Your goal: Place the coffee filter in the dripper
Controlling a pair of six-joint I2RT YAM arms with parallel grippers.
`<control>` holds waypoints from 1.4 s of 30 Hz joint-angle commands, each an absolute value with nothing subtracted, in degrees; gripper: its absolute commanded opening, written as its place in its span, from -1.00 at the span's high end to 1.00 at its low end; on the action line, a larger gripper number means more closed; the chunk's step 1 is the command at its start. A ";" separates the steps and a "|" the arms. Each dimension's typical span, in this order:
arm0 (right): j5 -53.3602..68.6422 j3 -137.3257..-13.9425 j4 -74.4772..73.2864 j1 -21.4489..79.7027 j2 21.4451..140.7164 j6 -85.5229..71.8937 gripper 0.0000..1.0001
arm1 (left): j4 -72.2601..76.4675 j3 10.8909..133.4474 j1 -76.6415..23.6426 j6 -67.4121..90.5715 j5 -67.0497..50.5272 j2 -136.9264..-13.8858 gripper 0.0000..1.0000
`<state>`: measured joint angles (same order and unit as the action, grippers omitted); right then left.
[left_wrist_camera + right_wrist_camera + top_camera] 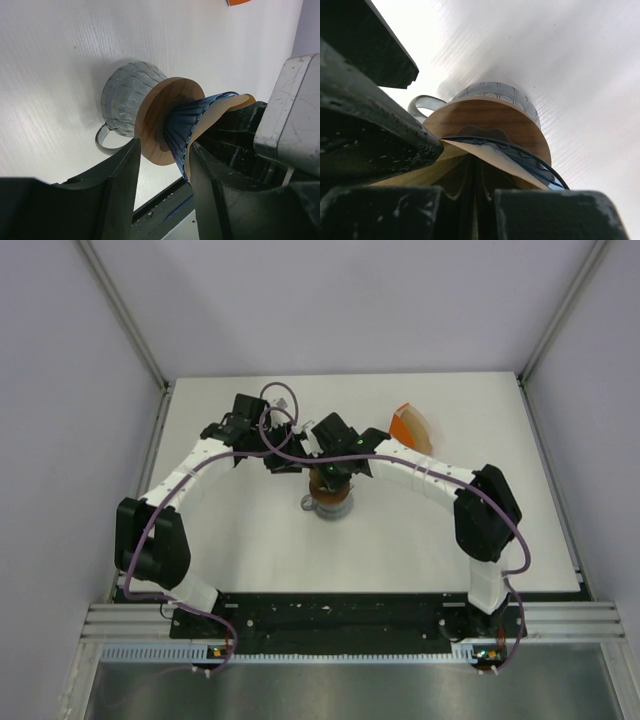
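White table (240,540), coffee filter (490,157) in dripper (180,125), between right fingers (370,135)

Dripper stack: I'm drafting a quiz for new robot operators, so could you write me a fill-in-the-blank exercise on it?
1. The dripper is bright ____.
2. It rises from a flat brown ring that rests on a grey handled ____.
3. The right gripper is shut on the coffee filter, which is partly inside the ____.
4. The left gripper is ____, with the dripper's rim showing between its fingers.
Missing words: blue; cup; dripper; open.
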<state>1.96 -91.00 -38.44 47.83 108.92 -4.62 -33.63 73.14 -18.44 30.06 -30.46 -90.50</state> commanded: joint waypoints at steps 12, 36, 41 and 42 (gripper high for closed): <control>2.02 -89.30 -38.76 45.70 114.70 -6.77 1.00 | -33.22 79.54 -19.34 25.23 -36.56 -87.89 -0.02; -0.70 -91.75 -41.13 46.49 116.10 -6.06 1.00 | -29.54 75.60 -16.79 25.04 -42.10 -86.13 -0.08; -0.26 -93.86 -41.66 47.11 115.49 -5.80 1.00 | -26.19 72.25 -16.79 28.56 -39.64 -87.27 0.17; -0.26 -94.22 -41.75 47.20 115.23 -5.71 1.00 | -25.93 72.33 -16.79 29.09 -39.64 -87.54 0.19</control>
